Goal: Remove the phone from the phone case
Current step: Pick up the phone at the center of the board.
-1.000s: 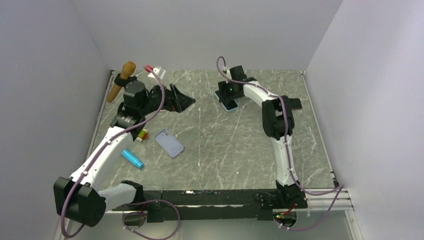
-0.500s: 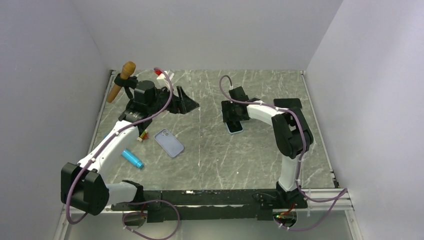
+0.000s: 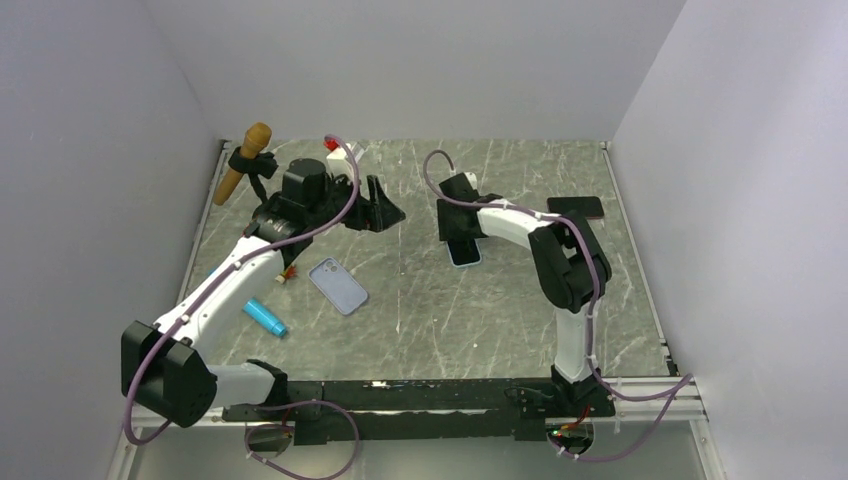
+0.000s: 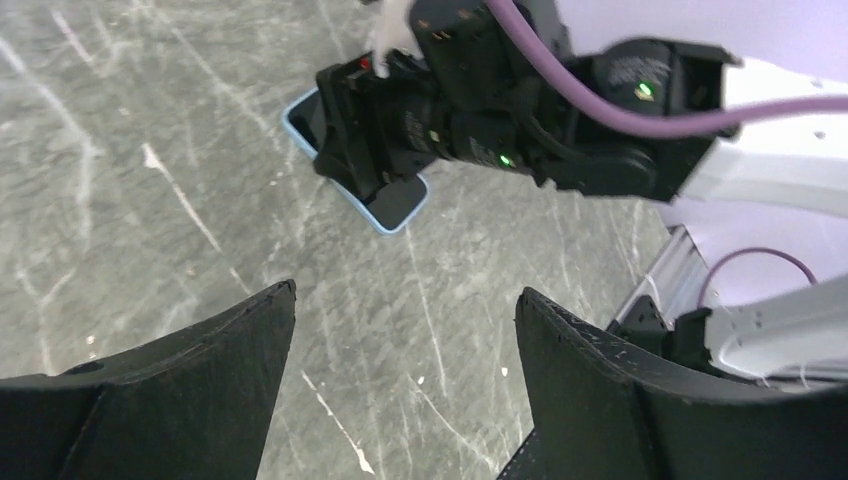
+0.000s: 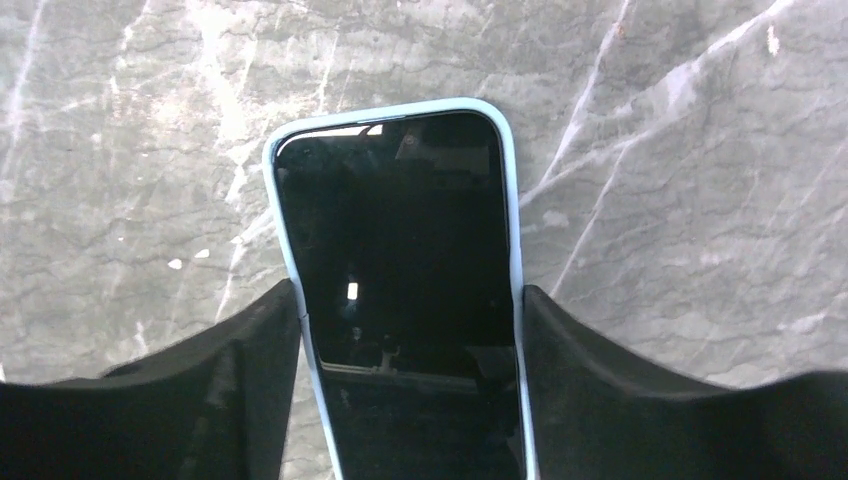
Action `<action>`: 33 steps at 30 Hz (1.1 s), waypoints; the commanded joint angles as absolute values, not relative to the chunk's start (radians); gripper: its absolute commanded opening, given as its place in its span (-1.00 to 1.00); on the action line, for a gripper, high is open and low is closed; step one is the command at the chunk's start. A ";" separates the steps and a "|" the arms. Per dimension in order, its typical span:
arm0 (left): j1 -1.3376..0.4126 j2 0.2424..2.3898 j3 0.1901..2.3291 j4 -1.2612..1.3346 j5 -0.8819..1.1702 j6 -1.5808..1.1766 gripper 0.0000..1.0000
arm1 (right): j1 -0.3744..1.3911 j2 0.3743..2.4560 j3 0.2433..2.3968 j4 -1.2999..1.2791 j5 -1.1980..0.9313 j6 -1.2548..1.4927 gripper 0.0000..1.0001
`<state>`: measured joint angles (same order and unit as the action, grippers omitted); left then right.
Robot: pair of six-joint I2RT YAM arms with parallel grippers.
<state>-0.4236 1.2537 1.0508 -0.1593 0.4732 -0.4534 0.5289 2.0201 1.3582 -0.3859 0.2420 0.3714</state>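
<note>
My right pincer clamps the long edges of the blue phone case, phone inside, flat on the surface, so I'd hold it steady and bring the open, empty left pincer over to pry a corner.

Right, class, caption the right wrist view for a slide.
Right gripper clasping the phone, in its light-blue case, on the marbled table.
</note>
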 commanded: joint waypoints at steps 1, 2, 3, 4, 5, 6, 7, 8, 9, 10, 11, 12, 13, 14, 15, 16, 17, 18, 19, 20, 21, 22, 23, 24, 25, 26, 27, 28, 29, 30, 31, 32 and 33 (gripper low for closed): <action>-0.434 1.279 1.165 -0.287 0.317 -0.396 0.69 | 0.558 2.033 1.210 -0.384 0.229 0.390 0.01; -0.434 1.276 1.165 -0.293 0.291 -0.394 0.73 | 0.558 1.998 1.168 -0.339 0.210 0.396 -0.21; -0.434 1.270 1.159 -0.287 0.276 -0.390 0.78 | 0.559 1.957 1.132 -0.298 0.194 0.406 -0.44; -0.435 1.261 1.149 -0.274 0.265 -0.391 0.90 | 0.561 1.915 1.095 -0.249 0.180 0.420 -0.57; -0.435 1.250 1.136 -0.261 0.261 -0.392 0.98 | 0.560 1.861 1.060 -0.202 0.170 0.433 -0.69; -0.435 1.246 1.127 -0.247 0.267 -0.391 0.99 | 0.560 1.830 1.022 -0.156 0.164 0.447 -0.79; -0.435 1.240 1.120 -0.233 0.274 -0.391 0.99 | 0.561 1.772 0.986 -0.110 0.163 0.457 -0.88; -0.436 1.240 1.112 -0.223 0.282 -0.392 0.99 | 0.562 1.730 0.948 -0.068 0.165 0.465 -0.98; -0.438 1.240 1.104 -0.210 0.295 -0.393 0.99 | 0.564 1.683 0.911 -0.029 0.173 0.476 -1.00; -0.440 1.245 1.098 -0.196 0.310 -0.394 0.98 | 0.564 1.638 0.872 0.017 0.180 0.491 -1.00; -0.443 1.251 1.093 -0.179 0.335 -0.402 0.98 | 0.566 1.583 0.826 0.063 0.184 0.507 -1.00; -0.444 1.261 1.091 -0.171 0.365 -0.409 0.98 | 0.566 1.527 0.776 0.124 0.180 0.521 -1.00; -0.445 1.273 1.090 -0.161 0.405 -0.423 0.98 | 0.567 1.473 0.714 0.192 0.174 0.537 -1.00; -0.446 1.290 1.094 -0.150 0.448 -0.439 0.98 | 0.569 1.414 0.649 0.277 0.162 0.547 -1.00; -0.453 1.305 1.096 -0.144 0.480 -0.447 0.98 | 0.571 1.364 0.592 0.361 0.134 0.549 -1.00; -0.460 1.322 1.097 -0.139 0.508 -0.454 0.93 | 0.574 1.316 0.535 0.459 0.111 0.541 -1.00; -0.467 1.339 1.098 -0.139 0.531 -0.462 0.90 | 0.576 1.274 0.497 0.511 0.093 0.533 -1.00; -0.474 1.359 1.104 -0.140 0.557 -0.470 0.85 | 0.578 1.244 0.464 0.535 0.084 0.525 -1.00; -0.480 1.377 1.109 -0.140 0.582 -0.482 0.80 | 0.581 1.215 0.455 0.545 0.070 0.517 -1.00; -0.486 1.395 1.108 -0.133 0.606 -0.496 0.75 | 0.583 1.197 0.447 0.548 0.057 0.512 -1.00; -0.491 1.410 1.105 -0.124 0.631 -0.510 0.72 | 0.591 1.179 0.443 0.551 0.052 0.512 -1.00; -0.498 1.421 1.103 -0.116 0.640 -0.518 0.70 | 0.603 1.164 0.434 0.565 0.053 0.518 -1.00; -0.506 1.429 1.102 -0.116 0.640 -0.521 0.69 | 0.616 1.149 0.422 0.586 0.066 0.531 -1.00; -0.514 1.435 1.102 -0.117 0.635 -0.521 0.70 | 0.630 1.138 0.409 0.614 0.079 0.549 -1.00; -0.523 1.439 1.102 -0.119 0.633 -0.521 0.70 | 0.644 1.133 0.403 0.640 0.091 0.564 -1.00; -0.533 1.439 1.103 -0.122 0.624 -0.516 0.72 | 0.658 1.133 0.405 0.650 0.105 0.581 -1.00; -0.543 1.439 1.103 -0.128 0.613 -0.508 0.73 | 0.671 1.134 0.414 0.652 0.122 0.595 -1.00; -0.552 1.441 1.104 -0.137 0.598 -0.498 0.74 | 0.687 1.134 0.422 0.653 0.138 0.603 -1.00; -0.559 1.444 1.106 -0.146 0.584 -0.493 0.74 | 0.704 1.132 0.429 0.663 0.151 0.607 -1.00; -0.564 1.449 1.108 -0.155 0.575 -0.491 0.73 | 0.721 1.129 0.432 0.676 0.170 0.607 -1.00; -0.567 1.454 1.107 -0.155 0.574 -0.494 0.72 | 0.743 1.125 0.438 0.683 0.192 0.605 -1.00; -0.568 1.460 1.105 -0.153 0.574 -0.496 0.70 | 0.761 1.123 0.448 0.685 0.212 0.602 -1.00; -0.570 1.465 1.104 -0.151 0.574 -0.497 0.67 | 0.778 1.119 0.460 0.679 0.228 0.598 -1.00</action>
